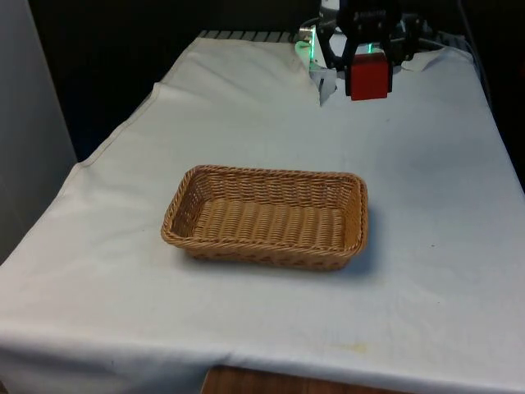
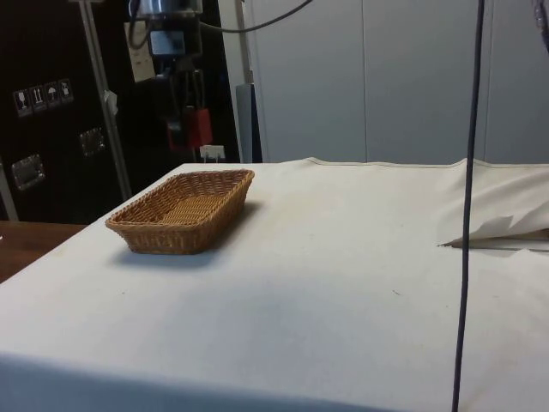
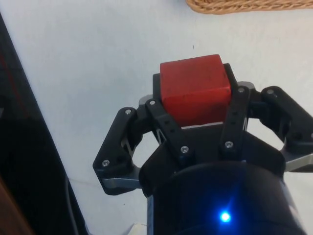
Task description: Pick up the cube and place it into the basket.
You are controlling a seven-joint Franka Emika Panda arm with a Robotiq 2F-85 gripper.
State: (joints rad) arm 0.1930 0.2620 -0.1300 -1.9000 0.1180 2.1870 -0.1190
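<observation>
Red cube (image 1: pixel 368 80), clamped in the hand (image 1: pixel 368 70) above the surface's far edge, could fall short of the basket (image 1: pixel 267 245) if released early.

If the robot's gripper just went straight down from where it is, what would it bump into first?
Probably the white cloth on the table. The gripper points down, holding the red cube in the air, and the basket sits off to one side, though depth is hard to judge.
</observation>
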